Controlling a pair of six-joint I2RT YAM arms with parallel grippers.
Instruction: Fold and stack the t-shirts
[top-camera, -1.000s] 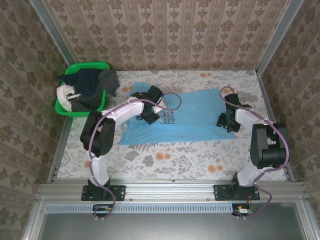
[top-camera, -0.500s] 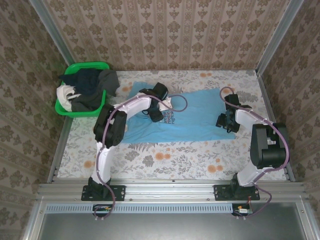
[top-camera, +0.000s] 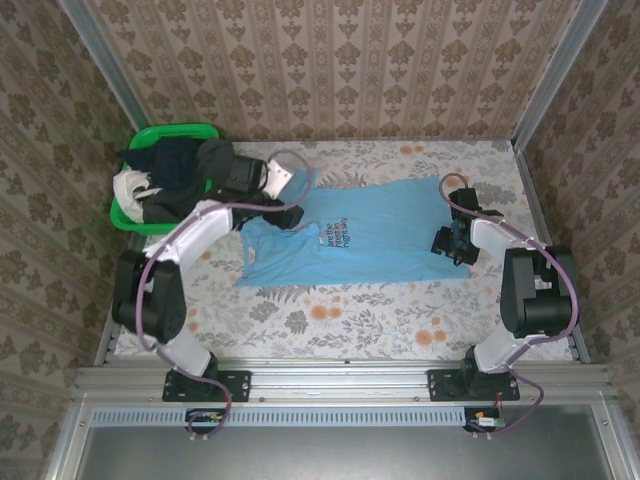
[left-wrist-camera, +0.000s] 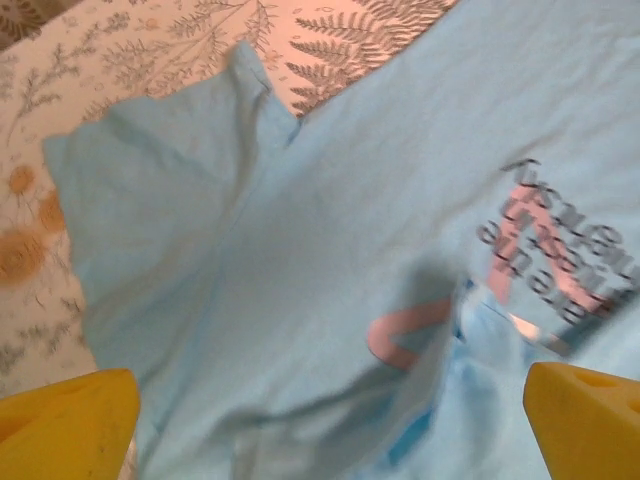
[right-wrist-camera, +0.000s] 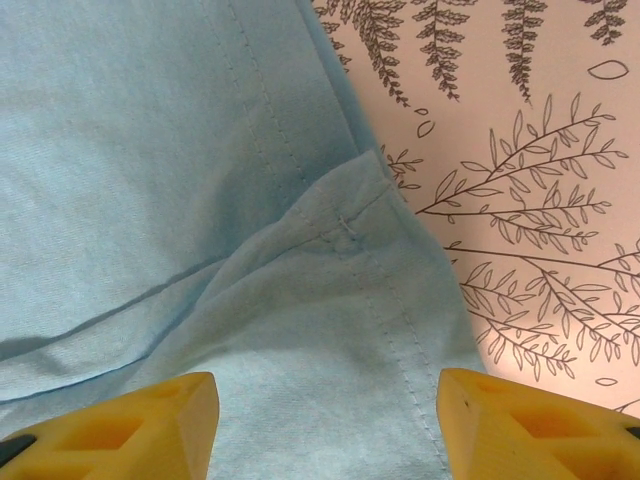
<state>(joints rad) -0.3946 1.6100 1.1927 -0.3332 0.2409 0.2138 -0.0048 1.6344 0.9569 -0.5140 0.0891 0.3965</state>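
Your left gripper (left-wrist-camera: 330, 420) has its yellow fingers (left-wrist-camera: 65, 415) wide apart and holds nothing. Right under it lies the light blue t-shirt (left-wrist-camera: 330, 200). The cloth is soft and a bit wrinkly, and one short sleeve is spread out to the gripper's left. This close view lets you see dark letters and a pink shape on the cloth.

Your right gripper (right-wrist-camera: 325, 425) is also apart and has nothing in it. It sits low over the shirt's edge, where you can see rows of small stitches and a folded corner.

From the top view, the shirt lies spread on the flowery table (top-camera: 330, 320), with a gripper over each end. To the left of the left gripper sits a green plastic basket (top-camera: 165, 131). It is full of dark, grey and white clothes (top-camera: 175, 175) in a heap.
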